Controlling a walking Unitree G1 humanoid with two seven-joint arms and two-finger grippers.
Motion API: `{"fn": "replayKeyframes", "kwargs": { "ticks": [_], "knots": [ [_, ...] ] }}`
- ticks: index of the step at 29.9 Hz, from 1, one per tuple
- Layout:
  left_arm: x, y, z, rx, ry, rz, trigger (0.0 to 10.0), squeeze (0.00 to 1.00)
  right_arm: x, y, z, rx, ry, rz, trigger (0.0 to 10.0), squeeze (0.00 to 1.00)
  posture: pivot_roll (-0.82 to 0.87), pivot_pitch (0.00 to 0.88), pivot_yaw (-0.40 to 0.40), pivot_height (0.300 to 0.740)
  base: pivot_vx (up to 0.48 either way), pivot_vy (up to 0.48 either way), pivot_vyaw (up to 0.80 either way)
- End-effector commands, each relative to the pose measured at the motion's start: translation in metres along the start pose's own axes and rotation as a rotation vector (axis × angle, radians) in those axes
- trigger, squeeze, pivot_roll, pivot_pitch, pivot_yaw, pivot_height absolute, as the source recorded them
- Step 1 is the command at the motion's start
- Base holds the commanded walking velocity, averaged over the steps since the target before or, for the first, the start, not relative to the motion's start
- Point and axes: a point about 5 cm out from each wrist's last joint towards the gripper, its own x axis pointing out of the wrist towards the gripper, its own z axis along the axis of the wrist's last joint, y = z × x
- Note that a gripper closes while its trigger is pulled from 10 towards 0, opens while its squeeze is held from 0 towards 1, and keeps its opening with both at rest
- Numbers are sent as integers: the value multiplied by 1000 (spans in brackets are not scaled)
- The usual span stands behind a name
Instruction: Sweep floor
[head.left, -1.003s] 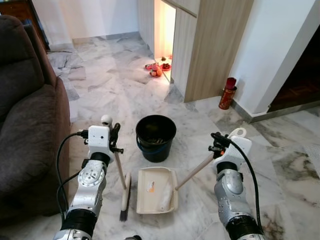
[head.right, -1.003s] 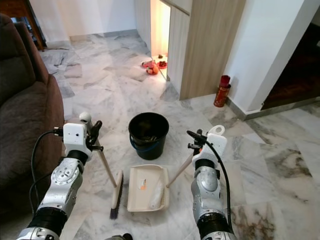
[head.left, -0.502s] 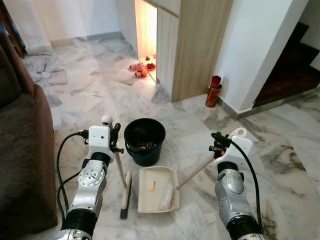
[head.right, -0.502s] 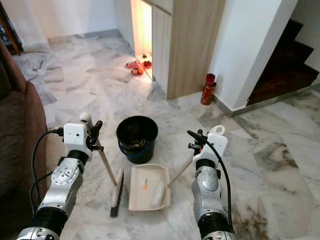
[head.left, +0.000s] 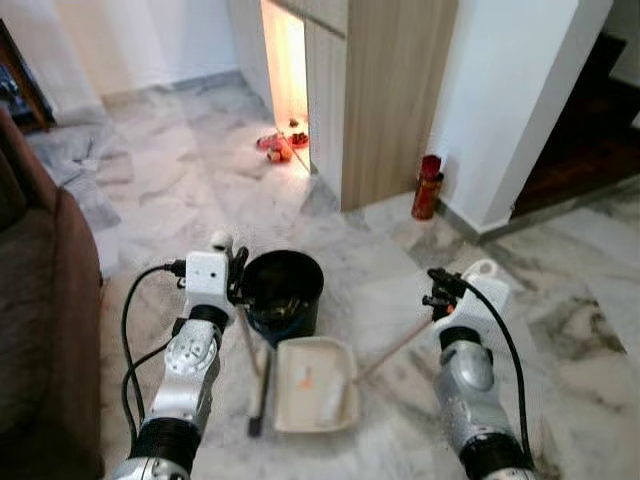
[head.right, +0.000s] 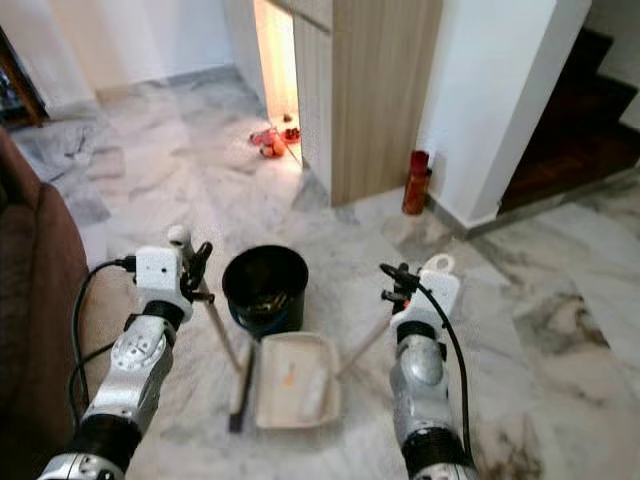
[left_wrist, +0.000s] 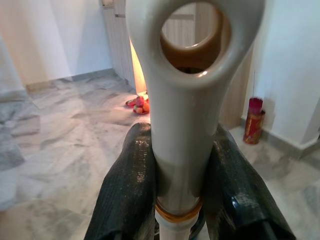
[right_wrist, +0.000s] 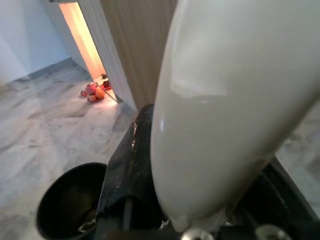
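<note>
Left tool (left_wrist: 177, 200): you have it clamped on the broom handle (left_wrist: 187, 115); in the left wrist view both black fingers (left_wrist: 127, 190) press the cream shaft from either side, just under its hanging loop.
Broom (head.left: 256, 385): its handle slants down from the left tool to the head, which rests on the floor (head.left: 180, 190) just beside the dustpan's left edge.
Right tool (head.left: 440, 290): you have it closed on the dustpan handle (head.left: 395, 345); in the right wrist view the cream grip sits between the dark fingers (right_wrist: 127, 160).
Dustpan (head.left: 312, 385): it lies flat on the floor between your two arms, its handle rising toward the right tool. A small orange scrap and a pale roll of litter lie in it.
Bucket (head.left: 282, 290): black, upright, touching or just beyond the far edge of the dustpan, close to the left tool; some debris shows at its bottom.
Count: one broom, one dustpan, one bucket, one red can (head.left: 427, 186).
Arms: both forearms reach forward and up, wrists raised at about the same height, the left arm (head.left: 190, 370) over the broom, the right arm (head.left: 462, 385) over the dustpan handle, a black cable looping along each.
Surroundings: a brown sofa (head.left: 45, 330) stands at your left; the red can stands by the wall corner, well apart from the bucket; small red and orange things (head.left: 280, 148) lie at the lit doorway.
</note>
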Motion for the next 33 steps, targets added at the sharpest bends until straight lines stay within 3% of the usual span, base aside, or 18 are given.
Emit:
{"fn": "replayKeyframes", "kwargs": {
  "ticks": [1, 13, 18, 21, 28, 33],
  "knots": [
    [3, 8, 9, 27, -39, 17, 10000, 0, 4, 13, 10, 25, -42, 37, 10000, 0, 5, 0, 2, 740, 0, 0, 0],
    [3, 6, 8, 27, -38, 9, 10000, 0, 2, 13, 11, 10, -42, 73, 10000, 0, 1, 0, 3, 740, 0, 0, 0],
    [3, 6, 7, 26, -34, 8, 10000, 0, -4, 23, 12, -66, -47, 233, 10000, 0, -6, 0, 2, 740, 0, 0, 0],
    [3, 4, 7, 25, -32, 6, 10000, 0, -6, 25, 10, -84, -44, 258, 10000, 0, -8, 0, 1, 740, 0, 0, 0],
    [3, 3, 6, 22, -29, 4, 10000, 0, -5, 28, 10, -67, -39, 233, 10000, 0, -4, 0, -2, 740, 0, 0, 0],
    [1, 6, 5, 24, -26, 12, 10000, 0, -5, 30, 13, -61, -43, 241, 10000, 0, 2, 0, -5, 740, 0, 0, 625]
  ]
}}
